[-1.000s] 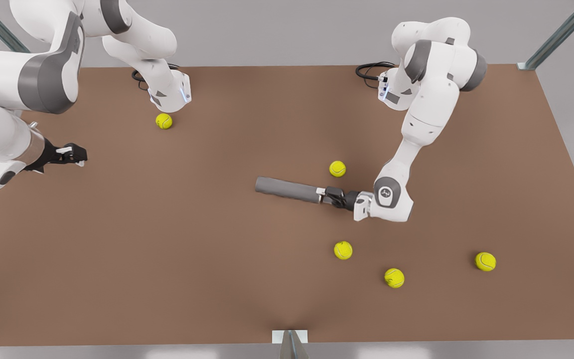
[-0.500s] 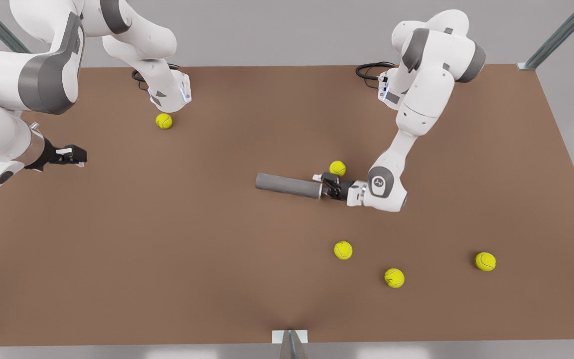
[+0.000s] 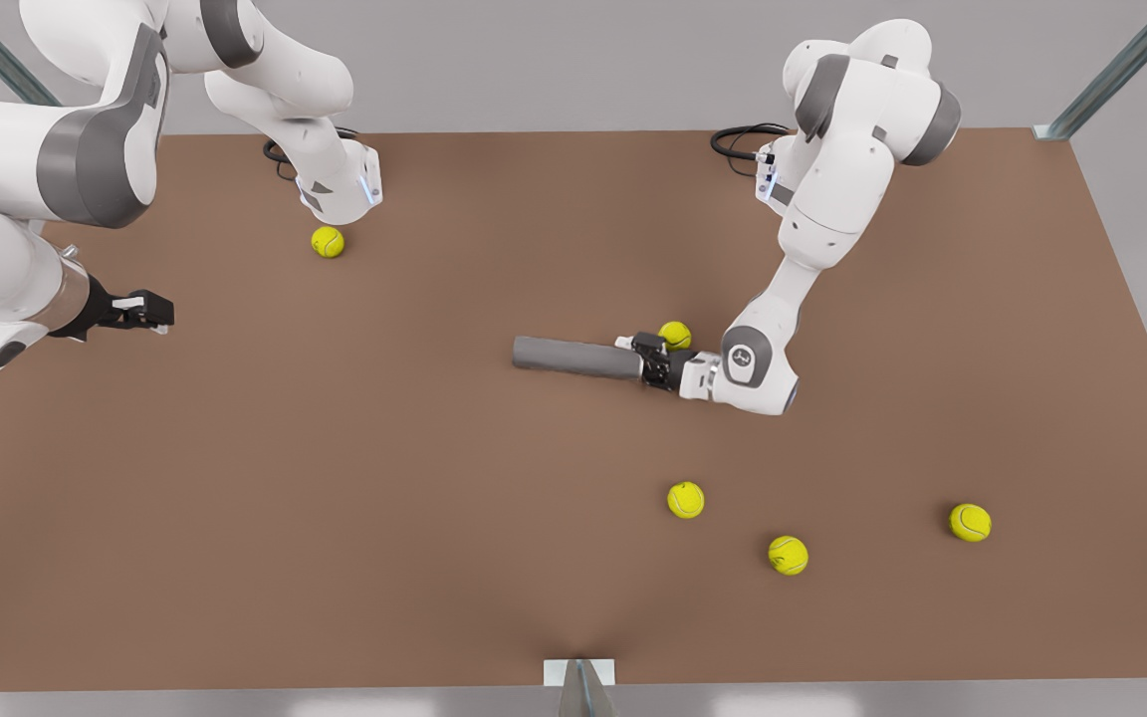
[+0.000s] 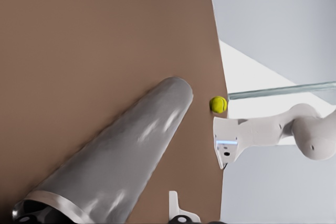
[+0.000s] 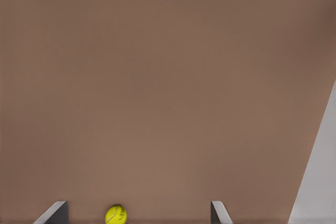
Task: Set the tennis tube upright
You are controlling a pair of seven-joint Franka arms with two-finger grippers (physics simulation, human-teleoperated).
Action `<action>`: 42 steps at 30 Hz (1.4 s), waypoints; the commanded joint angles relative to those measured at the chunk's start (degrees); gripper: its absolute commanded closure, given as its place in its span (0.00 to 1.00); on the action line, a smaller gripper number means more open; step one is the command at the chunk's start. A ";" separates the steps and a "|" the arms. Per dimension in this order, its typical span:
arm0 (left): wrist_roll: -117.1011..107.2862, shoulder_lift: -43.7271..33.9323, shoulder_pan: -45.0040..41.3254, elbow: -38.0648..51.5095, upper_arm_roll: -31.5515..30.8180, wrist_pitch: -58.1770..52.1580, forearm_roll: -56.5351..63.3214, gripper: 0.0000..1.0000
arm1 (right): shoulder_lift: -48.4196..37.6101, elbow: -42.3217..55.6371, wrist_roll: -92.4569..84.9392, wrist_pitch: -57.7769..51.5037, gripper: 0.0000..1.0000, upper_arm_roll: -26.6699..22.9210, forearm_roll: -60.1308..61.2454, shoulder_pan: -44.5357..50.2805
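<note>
1. At the front view's left, my right gripper [image 3: 147,311] hangs idle above the brown surface [image 3: 354,478]; its fingers [image 5: 56,212] stand wide apart, nothing between them.
2. A tennis ball [image 3: 328,242] lies beside the arm base there.
3. Near the middle, the tennis tube [image 3: 576,358] lies on its side on the surface, not upright.
4. My left gripper [image 3: 645,360] is at the tube's paler rimmed end [image 4: 52,203], seemingly clamped on it, though the contact is hard to make out.
5. Another ball [image 3: 674,336] sits just behind this gripper.
6. Three more balls lie toward the front view's right, well apart from the tube.
</note>
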 commanded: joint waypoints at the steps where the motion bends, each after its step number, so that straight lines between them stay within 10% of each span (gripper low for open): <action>1: 2.22 0.00 -0.11 -0.07 -0.01 -0.03 0.37 0.00 | -0.08 -0.03 1.02 -0.03 0.00 0.00 0.02 0.03; 11: 0.64 -0.26 -0.02 0.02 0.08 -1.52 0.72 0.38 | -0.08 0.06 0.93 -0.03 0.00 0.00 0.11 0.03; 42: -15.18 -9.67 -0.20 0.54 0.87 -2.13 10.21 0.79 | -0.08 -0.03 1.10 -0.03 0.00 0.00 0.11 0.38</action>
